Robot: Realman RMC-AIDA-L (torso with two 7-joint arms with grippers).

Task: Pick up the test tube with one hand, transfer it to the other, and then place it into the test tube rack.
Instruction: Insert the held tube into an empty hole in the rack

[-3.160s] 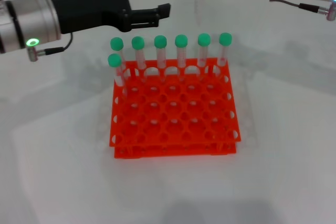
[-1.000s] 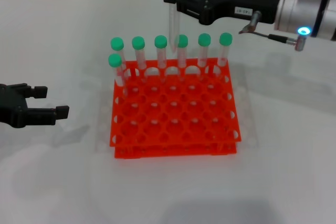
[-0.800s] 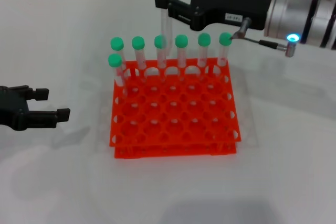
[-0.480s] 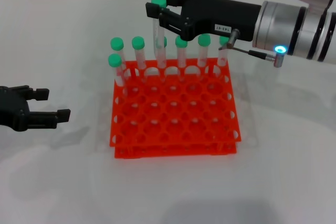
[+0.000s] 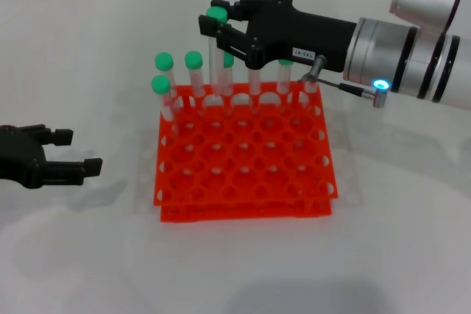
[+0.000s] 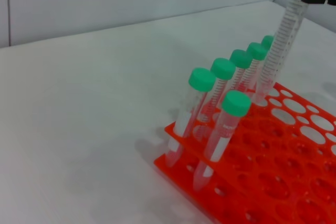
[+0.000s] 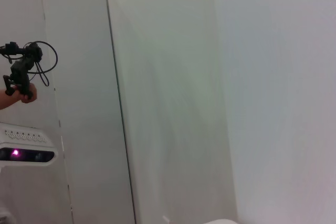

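Observation:
My right gripper, black with a small white label, is shut on the green cap of the test tube. The tube hangs upright over the back of the orange test tube rack, between the standing tubes. Its tip reaches the rack's top tier; whether it sits in a hole is unclear. The left wrist view shows the same tube, taller than its neighbours, above the rack. My all-black left gripper rests open and empty, low at the left, apart from the rack.
Several identical green-capped tubes stand in the rack's back row, and one stands in the second row at its left corner. The rack's other holes hold nothing. The white table surrounds it. The right wrist view shows a wall, with a person's hand and some equipment at the left.
My right gripper has carried the tube leftward and down, from above the back row to the rack's top. The left gripper has withdrawn to the left side and now lies still.

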